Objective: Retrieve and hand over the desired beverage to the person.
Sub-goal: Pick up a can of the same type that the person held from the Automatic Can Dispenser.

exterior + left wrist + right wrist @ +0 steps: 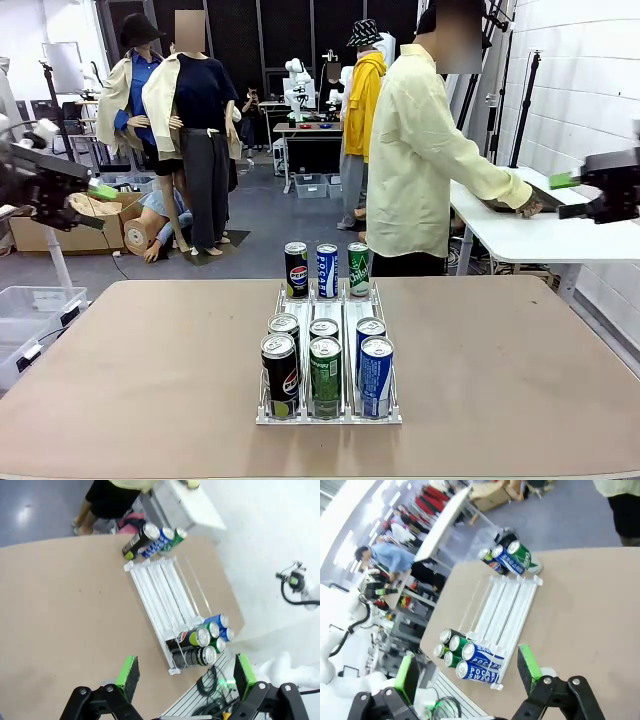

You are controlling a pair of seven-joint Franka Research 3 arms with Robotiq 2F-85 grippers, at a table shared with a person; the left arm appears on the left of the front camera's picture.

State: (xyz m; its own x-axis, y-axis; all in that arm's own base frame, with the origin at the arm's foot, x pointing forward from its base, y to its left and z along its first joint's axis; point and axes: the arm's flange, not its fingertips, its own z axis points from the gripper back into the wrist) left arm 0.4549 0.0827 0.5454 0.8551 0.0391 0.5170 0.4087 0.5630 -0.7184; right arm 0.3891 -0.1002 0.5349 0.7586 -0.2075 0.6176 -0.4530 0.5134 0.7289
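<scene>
A broad bench (150, 380) with a matte tan top and rounded corners fills the lower half of the front view. Beyond its far edge, right of centre, the person (415, 150) stands in a loose pale-yellow shirt, turned toward the picture's right, with one hand (528, 207) on a smooth white side table (520, 238).

At the middle of the bench lies a long rack (330, 303) of clear and white plastic with three parallel lanes running away from the camera. Six cans (324, 362), shiny cylinders with silver tops, stand packed in two rows at its near end: black Pepsi in the left lane, green in the middle, blue Pocari Sweat on the right. Three more stand just past its far end: a black Pepsi can (296, 270), a blue-and-white can (327, 270) and a green can (359, 268).

The left tool (186, 670), black with green pads, hangs at the left edge of the front view, its fingers spread wide, holding and touching nothing. The right tool (470, 667) at the right edge is likewise spread wide and empty.
</scene>
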